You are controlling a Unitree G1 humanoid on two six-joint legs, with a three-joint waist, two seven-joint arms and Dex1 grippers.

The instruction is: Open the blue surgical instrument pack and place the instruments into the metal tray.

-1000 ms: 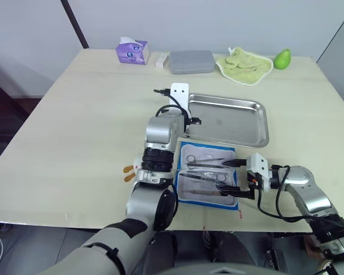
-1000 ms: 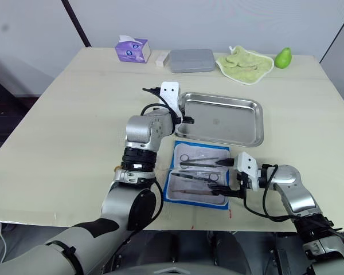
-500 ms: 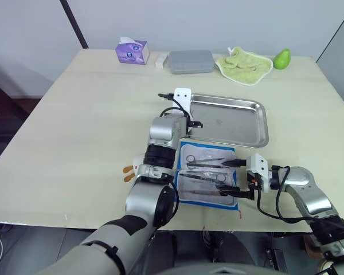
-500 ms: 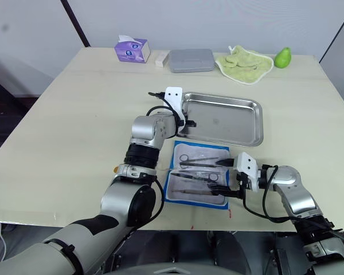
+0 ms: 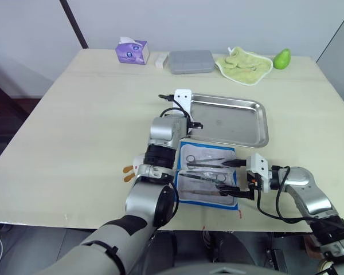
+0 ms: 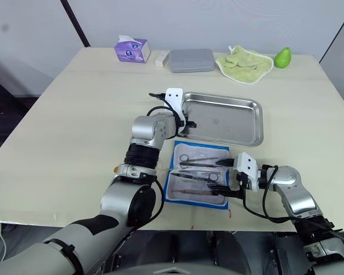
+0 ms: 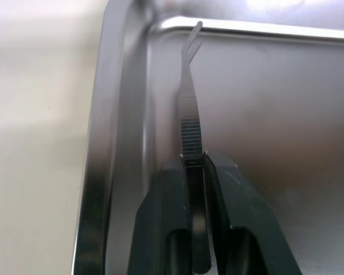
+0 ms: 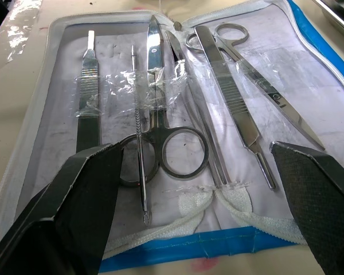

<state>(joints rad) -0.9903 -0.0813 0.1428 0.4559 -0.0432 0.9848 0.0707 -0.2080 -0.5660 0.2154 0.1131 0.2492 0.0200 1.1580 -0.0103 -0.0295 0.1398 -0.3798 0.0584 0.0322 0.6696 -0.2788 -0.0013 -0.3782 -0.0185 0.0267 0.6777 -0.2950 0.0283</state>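
Steel instruments [image 8: 178,143] lie in the opened blue surgical instrument pack [image 5: 206,177], just ahead of the wide-apart right gripper [image 5: 234,176]. Beyond, the left gripper [image 7: 194,172] clamps forceps [image 7: 190,114] over the metal tray [image 5: 249,126]; better to lower them flat before releasing.

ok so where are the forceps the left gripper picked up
In the left wrist view the forceps are pinched in the left gripper, their tips over the metal tray by its rim corner. The open blue surgical instrument pack lies just nearer the robot.
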